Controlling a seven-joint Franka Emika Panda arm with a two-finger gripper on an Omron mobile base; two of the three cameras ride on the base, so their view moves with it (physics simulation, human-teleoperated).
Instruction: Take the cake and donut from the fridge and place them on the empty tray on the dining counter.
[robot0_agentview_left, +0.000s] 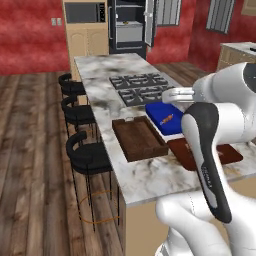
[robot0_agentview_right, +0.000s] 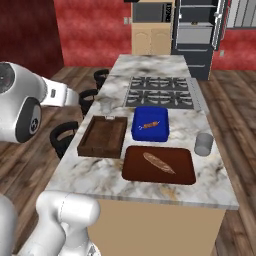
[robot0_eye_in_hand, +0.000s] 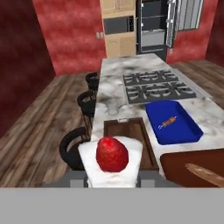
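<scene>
Carrying the cake clamped in our gripper, hovering near the empty tray on the counter. Worry: letting go too high or off-centre could tip it onto the rim.

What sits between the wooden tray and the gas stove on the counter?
Only bare marble lies there, just beyond the tray's far end, left of the stove; it shows best in the right base view.
</scene>
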